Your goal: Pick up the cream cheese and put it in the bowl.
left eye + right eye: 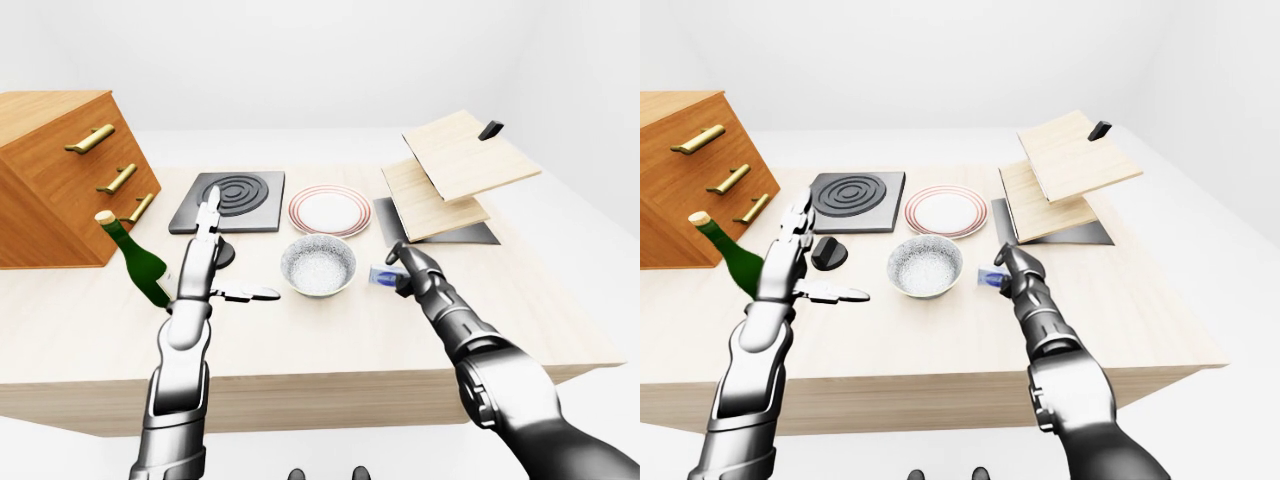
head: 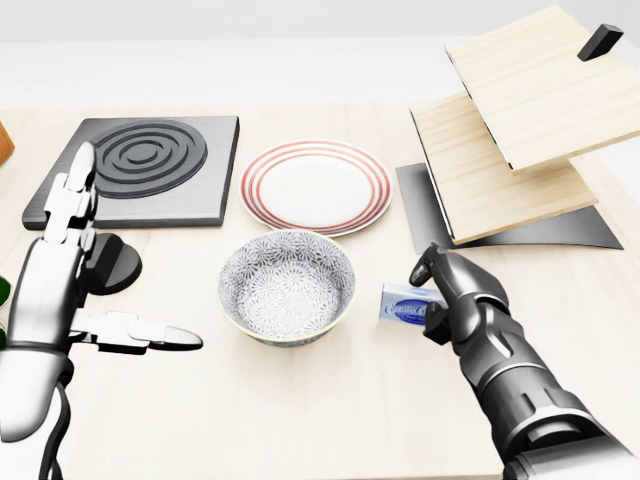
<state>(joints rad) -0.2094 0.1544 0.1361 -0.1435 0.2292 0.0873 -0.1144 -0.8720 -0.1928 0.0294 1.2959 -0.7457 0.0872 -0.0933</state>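
My right hand (image 2: 440,295) is wrapped around the small blue-and-white cream cheese box (image 2: 404,304), fingers curled onto it, just right of the grey speckled ceramic bowl (image 2: 287,287) on the pale wooden tabletop (image 2: 330,400). The box sits low beside the bowl's rim, outside it. My left hand (image 2: 70,270) hangs open at the head view's left, fingers spread, thumb pointing toward the bowl, holding nothing. Above the bowl lies a red-ringed white plate (image 2: 316,186).

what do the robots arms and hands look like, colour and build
Both arms are glossy metal in segmented shells with darker joints. The left hand and its arm look bright silver with pale fingers; the right hand and its forearm look darker gunmetal. Each hand has jointed fingers. No cables, markings or sleeves show.
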